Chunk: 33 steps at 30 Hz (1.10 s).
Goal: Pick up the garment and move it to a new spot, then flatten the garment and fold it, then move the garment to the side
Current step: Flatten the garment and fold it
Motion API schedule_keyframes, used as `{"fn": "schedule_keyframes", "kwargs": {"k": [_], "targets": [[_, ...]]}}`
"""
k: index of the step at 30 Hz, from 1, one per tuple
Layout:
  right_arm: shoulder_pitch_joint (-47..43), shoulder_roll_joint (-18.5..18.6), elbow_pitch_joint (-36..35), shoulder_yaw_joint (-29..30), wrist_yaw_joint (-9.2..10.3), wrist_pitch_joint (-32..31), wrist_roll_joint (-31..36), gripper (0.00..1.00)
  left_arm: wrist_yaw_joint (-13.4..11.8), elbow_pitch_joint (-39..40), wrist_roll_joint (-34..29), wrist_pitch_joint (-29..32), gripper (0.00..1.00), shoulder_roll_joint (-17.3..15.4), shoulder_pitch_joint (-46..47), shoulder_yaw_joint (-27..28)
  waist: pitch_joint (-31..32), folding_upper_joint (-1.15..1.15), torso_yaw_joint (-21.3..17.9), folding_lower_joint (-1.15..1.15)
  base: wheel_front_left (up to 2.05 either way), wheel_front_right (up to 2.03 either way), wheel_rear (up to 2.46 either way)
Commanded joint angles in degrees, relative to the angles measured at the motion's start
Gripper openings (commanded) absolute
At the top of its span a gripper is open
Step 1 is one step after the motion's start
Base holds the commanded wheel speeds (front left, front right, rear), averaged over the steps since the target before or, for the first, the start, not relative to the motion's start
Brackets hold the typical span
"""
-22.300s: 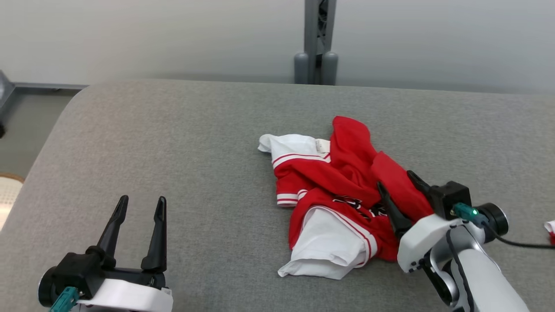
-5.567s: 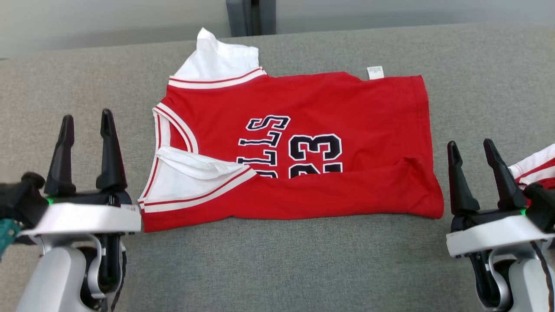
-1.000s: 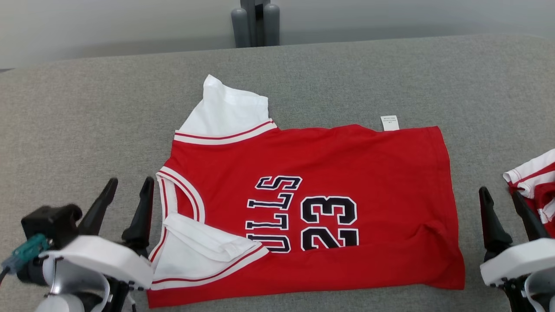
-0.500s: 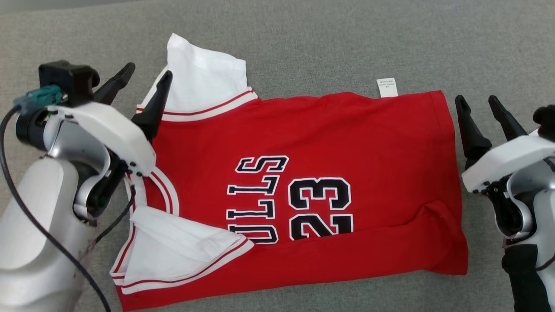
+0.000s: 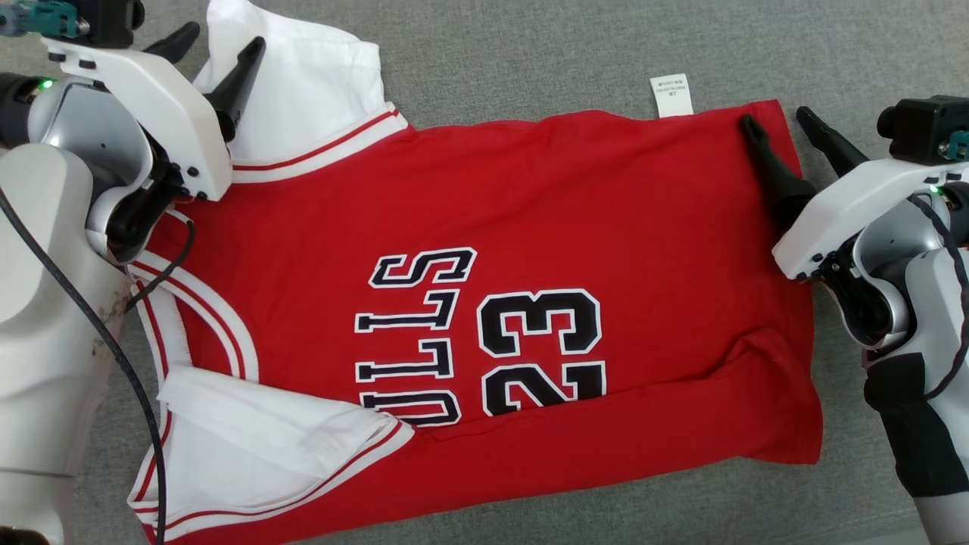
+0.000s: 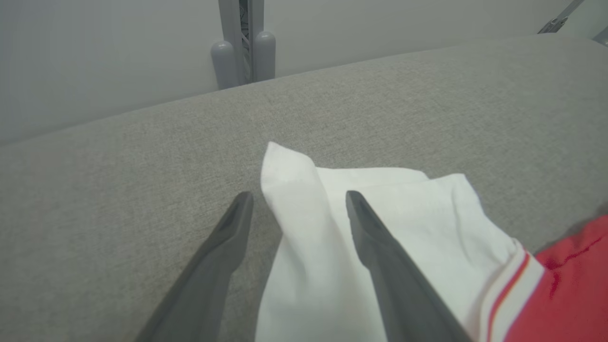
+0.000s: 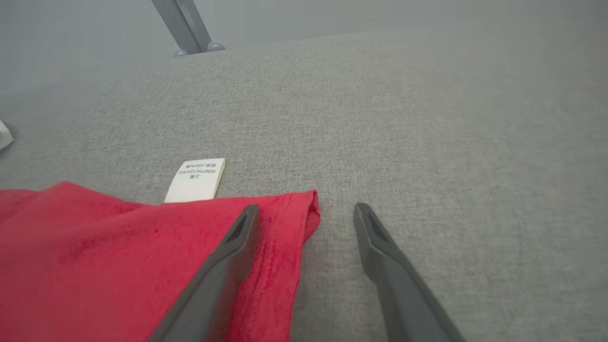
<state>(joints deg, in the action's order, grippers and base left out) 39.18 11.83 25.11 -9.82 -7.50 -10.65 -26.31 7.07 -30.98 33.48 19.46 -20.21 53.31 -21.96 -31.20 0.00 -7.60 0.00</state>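
A: What took up most of the scene?

B: A grey padded surface (image 5: 530,45), running back to a pale wall with a grey post (image 6: 242,42) behind it. The garment (image 5: 568,212), a red jersey with dark lettering and a "23", lay spread across the middle of that surface. Its near edge was folded up over the bottom of the print.

A: And the arms?

B: One at each far corner. The left gripper (image 5: 223,36) had its jaws well apart and straddled the outer edge of the far sleeve (image 5: 303,68), which was white with red trim. In the left wrist view, one finger stood over bare grey and the other over the white cloth. I couldn't tell whether either touched it.

A: The right one?

B: The right gripper (image 5: 774,116) was just as wide, with nothing between the jaws but the red corner hem. One finger was over the red and the other over the grey beside it. It wasn't clamped on anything.

A: Anything smaller?

B: The near sleeve (image 5: 257,446) lay doubled over on the jersey's front, and a small white care label (image 7: 197,179) stuck out flat from the far edge, close to the right gripper.
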Motion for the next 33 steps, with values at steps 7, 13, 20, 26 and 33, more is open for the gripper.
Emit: {"fn": "schedule_keyframes", "kwargs": {"k": [7,13,20,26,33], "targets": [[2.5,1.3,1.7,-4.7,0.02,-0.5,-4.1,1.00,0.4,-5.9,3.1,1.5,1.00,-1.1,5.6,-3.0,-2.3,0.00,-1.9,0.00,0.00,0.00,0.00],[3.6,1.8,2.1,-6.7,0.02,1.9,-6.0,0.00,0.4,-5.6,6.5,0.9,0.00,-3.5,7.4,-6.0,-2.7,0.00,-2.2,0.00,0.00,0.00,0.00],[3.0,3.6,0.1,-7.1,0.02,5.1,-6.8,0.00,0.4,-0.9,10.0,-3.4,0.00,-6.5,6.0,-8.4,-1.4,0.00,-1.2,0.00,0.00,0.00,0.00],[1.0,6.6,-3.3,-8.7,0.02,6.3,-4.9,0.00,0.4,6.2,12.2,-6.6,0.00,-8.4,2.3,-9.7,0.7,0.00,0.4,0.00,0.00,0.00,0.00],[-5.9,12.2,-10.6,-10.7,0.02,6.6,-2.1,0.00,-1.4,19.3,12.8,-11.3,0.00,-11.5,-7.9,-8.9,3.2,0.00,3.1,0.00,0.00,0.00,0.00]]}}
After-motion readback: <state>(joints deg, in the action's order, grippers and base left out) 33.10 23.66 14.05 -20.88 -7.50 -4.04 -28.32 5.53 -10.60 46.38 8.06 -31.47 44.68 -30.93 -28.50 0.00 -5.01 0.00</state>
